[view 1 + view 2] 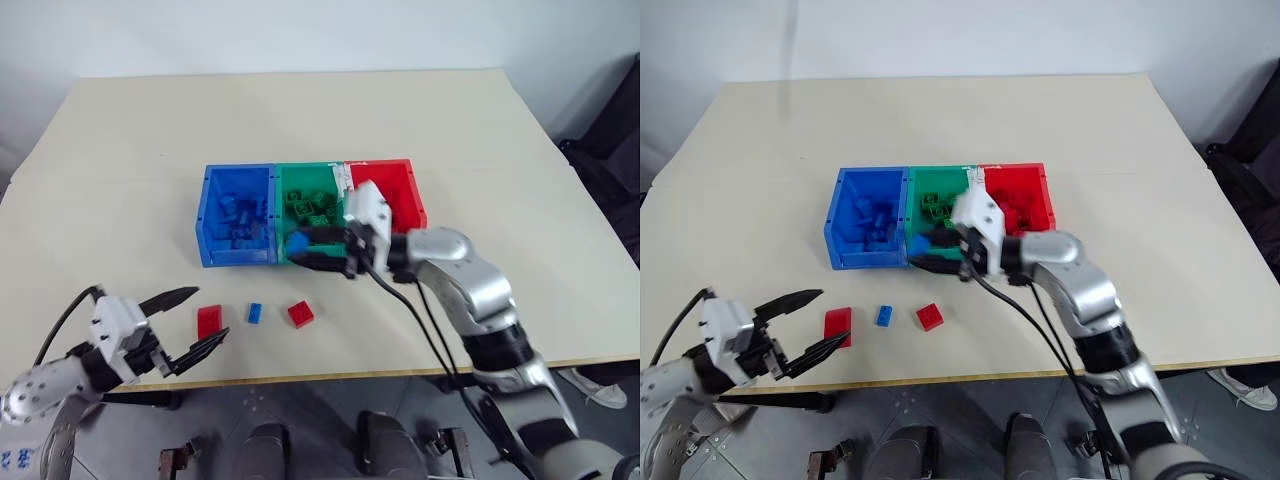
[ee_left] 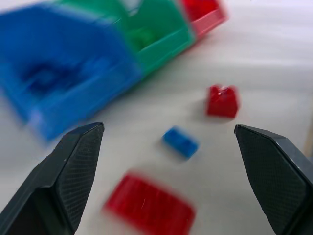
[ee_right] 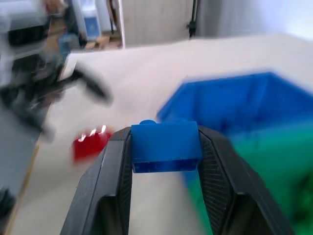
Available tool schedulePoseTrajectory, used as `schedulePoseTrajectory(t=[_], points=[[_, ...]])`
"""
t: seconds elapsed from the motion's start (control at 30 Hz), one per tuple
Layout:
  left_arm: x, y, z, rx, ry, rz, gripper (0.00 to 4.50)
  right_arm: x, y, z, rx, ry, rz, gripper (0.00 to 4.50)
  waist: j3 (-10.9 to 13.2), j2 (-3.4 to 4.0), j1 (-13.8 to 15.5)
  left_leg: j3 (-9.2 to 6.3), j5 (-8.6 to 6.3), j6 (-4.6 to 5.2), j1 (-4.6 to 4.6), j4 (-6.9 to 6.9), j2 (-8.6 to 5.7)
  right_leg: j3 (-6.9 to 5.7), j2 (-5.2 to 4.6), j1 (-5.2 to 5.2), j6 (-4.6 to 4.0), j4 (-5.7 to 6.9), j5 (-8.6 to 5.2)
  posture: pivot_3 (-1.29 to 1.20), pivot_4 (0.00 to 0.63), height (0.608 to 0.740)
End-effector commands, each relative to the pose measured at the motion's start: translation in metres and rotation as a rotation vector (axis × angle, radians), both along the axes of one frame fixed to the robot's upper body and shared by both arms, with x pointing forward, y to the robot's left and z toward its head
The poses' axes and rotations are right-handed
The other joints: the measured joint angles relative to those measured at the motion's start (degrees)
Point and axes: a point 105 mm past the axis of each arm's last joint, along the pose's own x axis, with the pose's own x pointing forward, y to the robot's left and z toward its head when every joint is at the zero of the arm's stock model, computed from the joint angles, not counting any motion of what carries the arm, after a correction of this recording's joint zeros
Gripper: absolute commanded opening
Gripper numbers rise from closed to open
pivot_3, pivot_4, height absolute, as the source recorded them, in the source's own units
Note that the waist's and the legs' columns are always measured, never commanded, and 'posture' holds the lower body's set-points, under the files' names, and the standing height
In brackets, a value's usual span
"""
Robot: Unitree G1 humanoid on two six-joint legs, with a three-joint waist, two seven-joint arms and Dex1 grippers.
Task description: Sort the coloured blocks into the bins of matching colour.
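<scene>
Above the table, right fingers grip one blue block; left fingers apart.

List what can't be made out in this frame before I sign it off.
- Green bin: the right pincer and its wrist cover the near wall and part of the inside in the head views, so its block count is unknown.
- Blue bin: the blocks inside merge in colour, too small to count.
- Flat red block: blurred in the left wrist view, studs unreadable.
- Background in the right wrist view: blurred.
</scene>
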Motion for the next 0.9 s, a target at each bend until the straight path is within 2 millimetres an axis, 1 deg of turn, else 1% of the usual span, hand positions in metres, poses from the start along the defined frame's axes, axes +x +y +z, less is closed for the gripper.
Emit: schedulePoseTrajectory(t=[0.03,0.1,0.13,0.23,0.3,0.37,0.47,0.53,0.63,0.67,0.77,0.8,0.83,0.9], points=[[-0.01,0.014,0.002,0.006,-0.033,0.092,4.5,0.019,0.035,0.012,-0.002,-0.035,-0.076,1.46,0.0,-0.02,0.0,0.01,-0.01,0.0,-0.03,0.0,-0.01,0.0,0.0,-0.06,0.0,0.01,0.0,0.0,0.15,0.74],[-0.014,0.021,0.0,0.01,-0.029,0.129,4.5,0.036,0.054,0.015,-0.039,-0.061,-0.149,1.46,0.0,-0.02,0.1,0.07,-0.02,-0.01,-0.09,0.01,-0.01,0.01,-0.01,-0.18,-0.02,0.07,0.0,0.0,0.15,0.74],[-0.014,0.022,0.0,0.013,-0.03,0.138,4.5,0.042,0.06,0.015,-0.059,-0.069,-0.179,1.46,0.0,-0.04,0.1,0.05,-0.01,-0.02,-0.13,0.02,-0.02,0.01,-0.01,-0.24,-0.03,0.12,0.0,0.0,0.15,0.74],[-0.014,0.022,0.001,0.019,-0.035,0.139,4.5,0.047,0.065,0.017,-0.046,-0.092,-0.182,1.46,-0.1,-0.17,0.2,0.08,-0.02,-0.02,-0.17,0.03,-0.02,-0.01,-0.03,-0.39,-0.14,0.3,-0.03,0.0,0.15,0.74],[-0.014,0.022,0.003,0.026,-0.042,0.137,4.5,0.045,0.066,0.019,-0.016,-0.066,-0.157,2.2,-0.1,-0.23,0.1,0.11,-0.08,0.01,-0.19,0.03,-0.03,-0.01,-0.04,-0.42,-0.16,0.32,-0.02,0.0,0.15,0.74],[-0.013,0.023,0.006,0.032,-0.047,0.135,4.5,0.047,0.061,0.022,-0.004,-0.09,-0.165,2.75,-0.1,-0.23,-0.1,0.24,-0.11,0.02,-0.23,0.03,-0.02,0.0,-0.05,-0.56,-0.16,0.36,-0.02,0.0,0.15,0.74],[-0.011,0.022,0.007,0.038,-0.048,0.124,4.5,0.049,0.047,0.027,0.016,-0.138,-0.167,3.86,-0.1,-0.23,-0.2,0.42,-0.12,0.0,-0.23,-0.01,0.1,-0.03,-0.02,-0.7,-0.19,0.42,-0.03,0.0,0.15,0.74],[-0.01,0.023,0.008,0.038,-0.049,0.122,4.5,0.045,0.036,0.027,0.031,-0.167,-0.143,4.49,-0.1,-0.24,-0.2,0.49,-0.13,0.0,-0.22,-0.01,0.12,-0.03,-0.02,-0.7,-0.19,0.41,-0.03,0.0,0.15,0.74],[-0.004,0.029,0.011,0.039,-0.053,0.129,4.5,0.039,0.002,0.017,0.018,-0.179,-0.116,4.49,-0.1,-0.24,0.2,0.53,-0.14,0.02,-0.22,0.0,0.14,-0.03,-0.02,-0.71,-0.19,0.4,-0.03,0.0,0.15,0.74],[-0.002,0.03,0.012,0.044,-0.05,0.12,4.5,0.031,-0.014,0.012,0.025,-0.18,-0.08,4.49,-0.1,-0.25,0.3,0.52,-0.15,0.03,-0.23,0.01,0.15,-0.04,-0.02,-0.7,-0.19,0.4,-0.03,0.0,0.15,0.74],[0.002,0.033,0.013,0.053,-0.018,0.079,4.5,0.002,-0.063,-0.019,-0.064,-0.195,0.032,4.49,-0.2,-0.31,0.7,0.54,-0.21,0.13,-0.22,0.04,0.14,-0.05,-0.03,-0.63,-0.18,0.33,-0.03,0.0,0.15,0.74],[0.002,0.034,0.013,0.055,-0.01,0.071,4.5,-0.003,-0.072,-0.026,-0.091,-0.2,0.051,4.49,-0.2,-0.31,0.6,0.6,-0.26,0.16,-0.2,0.06,0.13,-0.04,-0.03,-0.6,-0.17,0.3,-0.03,0.0,0.15,0.74],[0.004,0.035,0.012,0.067,-0.001,0.056,4.5,-0.008,-0.088,-0.034,-0.095,-0.167,0.054,4.49,-0.2,-0.31,0.4,0.69,-0.29,0.21,-0.2,0.07,0.13,-0.02,-0.03,-0.61,-0.15,0.24,-0.01,0.0,0.15,0.74],[0.007,0.038,0.012,0.083,0.008,0.039,4.5,-0.019,-0.113,-0.041,-0.074,-0.114,0.057,4.49,-0.2,-0.3,0.1,0.76,-0.31,0.21,-0.19,0.06,0.2,-0.02,-0.01,-0.6,-0.11,0.15,0.01,0.0,0.15,0.74]])
